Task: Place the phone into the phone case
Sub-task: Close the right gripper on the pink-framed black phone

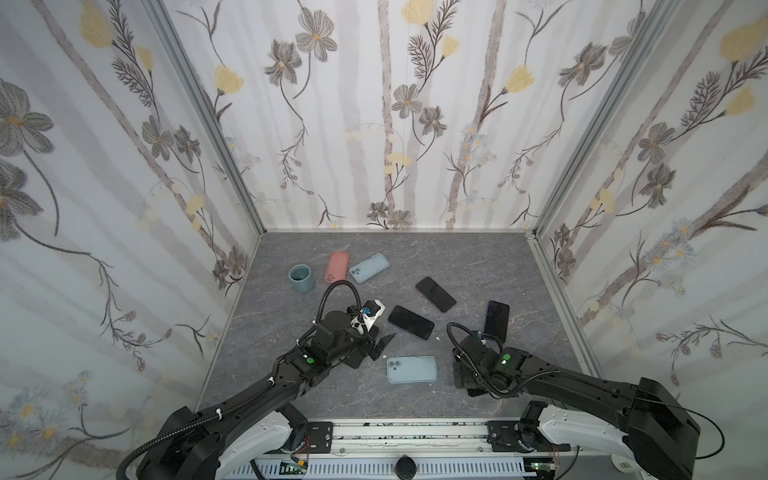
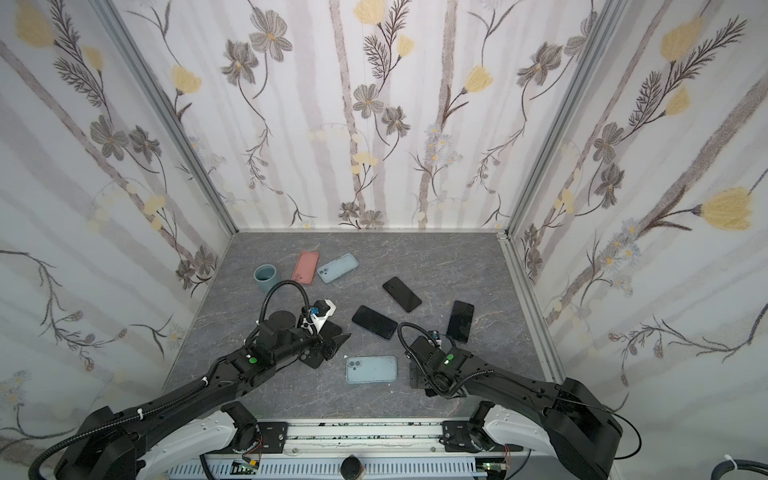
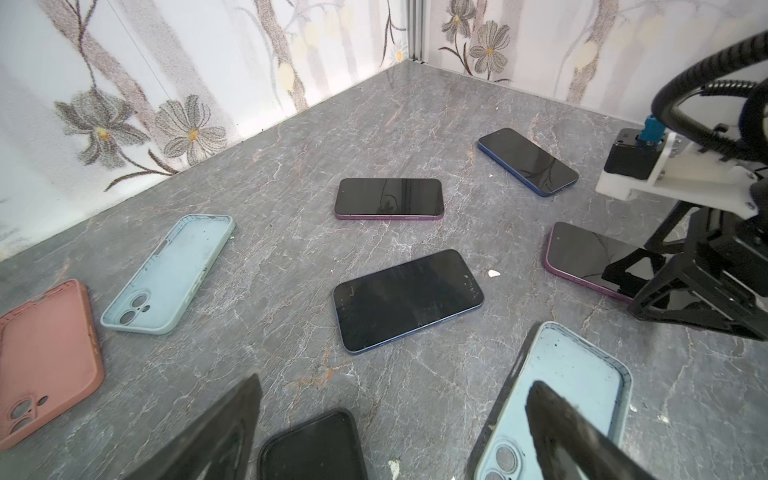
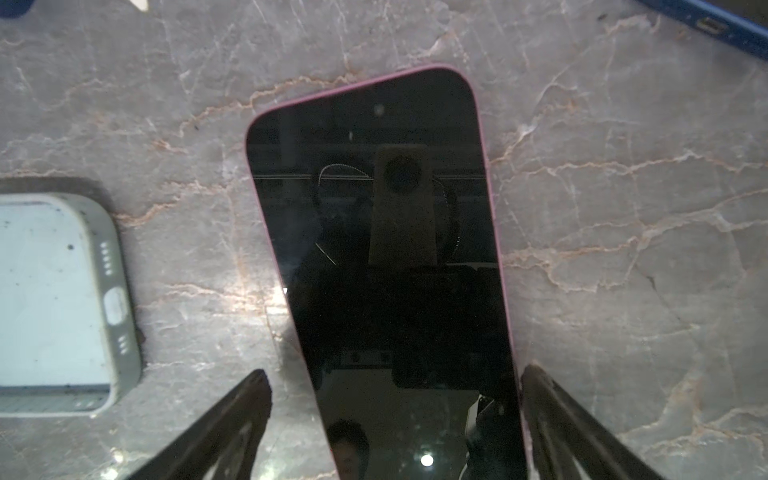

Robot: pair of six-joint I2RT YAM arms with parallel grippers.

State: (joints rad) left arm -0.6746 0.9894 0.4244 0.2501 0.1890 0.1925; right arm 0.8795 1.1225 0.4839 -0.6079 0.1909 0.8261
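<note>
A pink-edged phone (image 4: 374,249) lies screen up on the grey table. My right gripper (image 4: 395,370) is open and straddles its near end; one finger is at the phone's edge, the other stands apart from it. In both top views the right wrist hides most of this phone. A light blue phone case (image 1: 411,369) lies open side up between the two arms, its camera cutouts toward the left arm. My left gripper (image 3: 392,384) is open and empty, one finger over this light blue case (image 3: 573,386), with a black case (image 3: 311,444) below the jaws.
Three more dark phones lie on the table: a pink-edged one (image 1: 435,294), a blue-edged one (image 1: 410,322) and another (image 1: 496,320). At the back left are a pink case (image 1: 336,266), a second light blue case (image 1: 370,268) and a blue-grey cup (image 1: 301,277). Flowered walls enclose three sides.
</note>
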